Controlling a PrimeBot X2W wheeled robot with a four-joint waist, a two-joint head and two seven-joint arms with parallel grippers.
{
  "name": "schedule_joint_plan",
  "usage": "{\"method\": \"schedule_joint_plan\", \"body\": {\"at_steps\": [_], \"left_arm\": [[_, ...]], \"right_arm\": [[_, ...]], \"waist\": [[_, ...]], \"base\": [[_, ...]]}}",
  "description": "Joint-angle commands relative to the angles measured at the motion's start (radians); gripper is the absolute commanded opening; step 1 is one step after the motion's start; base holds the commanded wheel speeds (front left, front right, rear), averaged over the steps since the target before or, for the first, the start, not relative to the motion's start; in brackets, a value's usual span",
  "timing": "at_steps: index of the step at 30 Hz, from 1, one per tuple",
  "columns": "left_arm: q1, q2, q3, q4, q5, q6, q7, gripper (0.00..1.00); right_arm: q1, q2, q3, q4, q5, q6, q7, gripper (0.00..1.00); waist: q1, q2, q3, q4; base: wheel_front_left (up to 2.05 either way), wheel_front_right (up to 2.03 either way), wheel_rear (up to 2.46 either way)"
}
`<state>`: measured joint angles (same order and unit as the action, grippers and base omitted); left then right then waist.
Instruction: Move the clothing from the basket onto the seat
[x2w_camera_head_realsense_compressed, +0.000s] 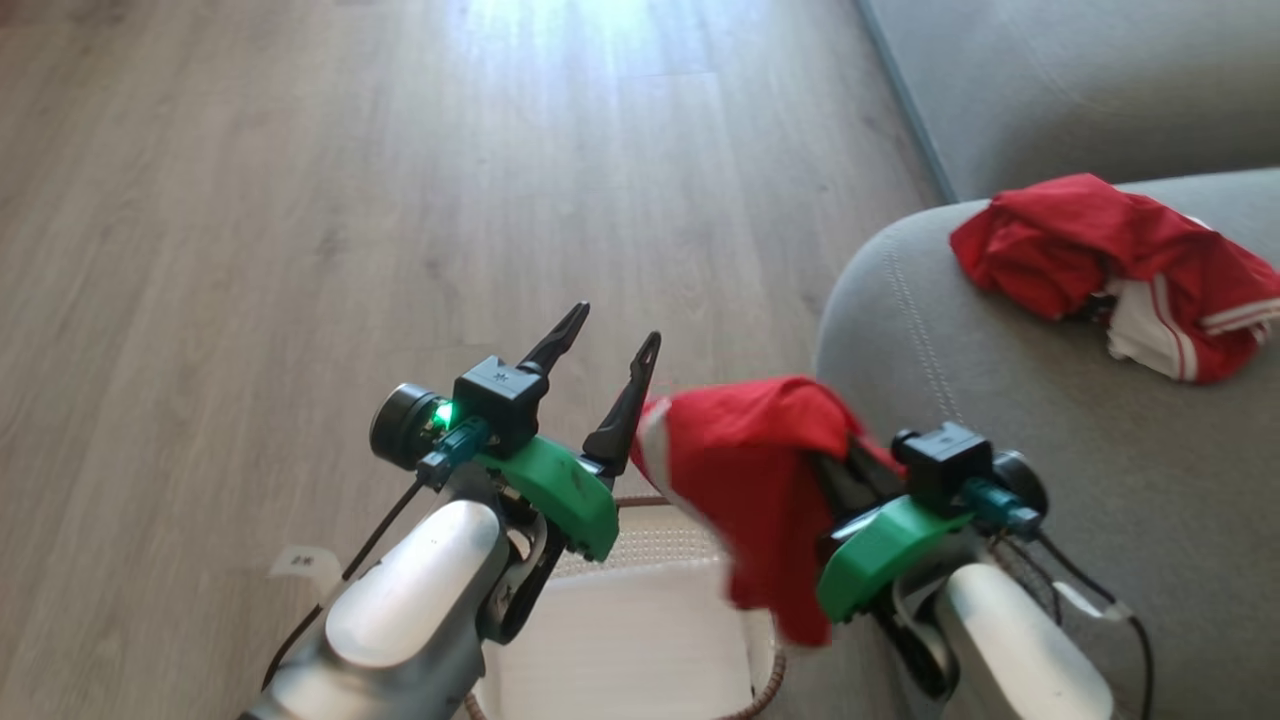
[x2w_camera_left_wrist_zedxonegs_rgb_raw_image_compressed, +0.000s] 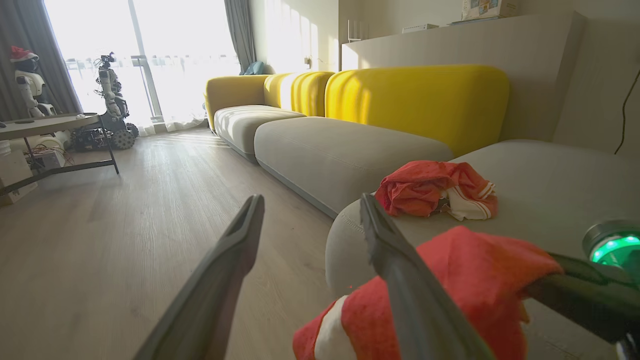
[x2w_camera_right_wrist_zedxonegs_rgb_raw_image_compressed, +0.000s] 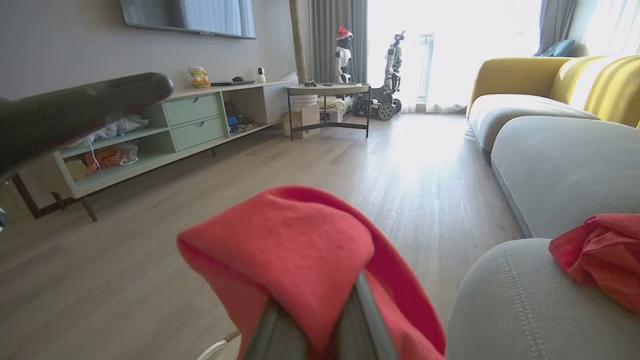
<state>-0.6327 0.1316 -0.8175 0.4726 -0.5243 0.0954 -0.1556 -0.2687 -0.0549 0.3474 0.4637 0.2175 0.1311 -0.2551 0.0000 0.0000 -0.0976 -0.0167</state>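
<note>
Red clothing (x2w_camera_head_realsense_compressed: 745, 470) draped over right claw (x2w_camera_head_realsense_compressed: 845, 470) clenched on it, above basket (x2w_camera_head_realsense_compressed: 650, 545), left claw (x2w_camera_head_realsense_compressed: 615, 328) spread empty beside.

The basket (x2w_camera_head_realsense_compressed: 650, 548) stands on the floor (x2w_camera_head_realsense_compressed: 300, 200), below and between the two hands. The seat (x2w_camera_head_realsense_compressed: 1000, 430) lies just to its right. The first garment (x2w_camera_head_realsense_compressed: 1100, 260) lies on the seat, near its rounded corner. The second garment (x2w_camera_head_realsense_compressed: 745, 470) hangs draped over the right hand (x2w_camera_head_realsense_compressed: 835, 445), above the basket's right side, just beside the left hand (x2w_camera_head_realsense_compressed: 616, 323).
</note>
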Motion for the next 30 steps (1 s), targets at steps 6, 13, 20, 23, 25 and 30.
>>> {"method": "schedule_joint_plan", "body": {"at_steps": [6,13,20,23,25,30], "left_arm": [[0.003,0.004,0.025,-0.007,-0.007,-0.008,-0.035,1.0],[0.031,-0.013,0.005,-0.013,-0.006,-0.007,-0.057,1.0],[0.038,-0.026,-0.009,-0.012,-0.002,-0.007,-0.071,1.0],[0.036,-0.029,-0.016,-0.007,0.001,-0.008,-0.075,1.0],[0.034,-0.031,-0.02,-0.001,0.002,-0.01,-0.076,1.0],[0.026,-0.037,-0.025,0.013,0.0,-0.012,-0.08,1.0]], "right_arm": [[-0.01,0.005,-0.088,-0.088,-0.066,0.0,-0.007,0.0],[0.005,-0.002,-0.175,-0.142,-0.117,0.0,0.017,0.0],[0.017,-0.012,-0.232,-0.221,-0.143,0.0,0.062,0.0],[0.023,-0.013,-0.244,-0.249,-0.15,0.0,0.077,0.0],[0.024,-0.013,-0.244,-0.264,-0.152,0.0,0.085,0.0],[0.015,-0.012,-0.251,-0.279,-0.149,0.0,0.096,0.0]], "waist": [[0.0,0.0,0.008,-0.078],[0.0,0.0,0.023,-0.164],[0.0,0.0,0.053,-0.279],[0.0,0.0,0.067,-0.323],[0.0,0.0,0.077,-0.348],[0.0,0.0,0.096,-0.383]], "base": [[0.0,0.0,0.0],[0.0,0.0,0.0],[0.0,0.0,0.0],[0.0,0.0,0.0],[0.0,0.0,0.0],[0.0,0.0,0.0]]}}
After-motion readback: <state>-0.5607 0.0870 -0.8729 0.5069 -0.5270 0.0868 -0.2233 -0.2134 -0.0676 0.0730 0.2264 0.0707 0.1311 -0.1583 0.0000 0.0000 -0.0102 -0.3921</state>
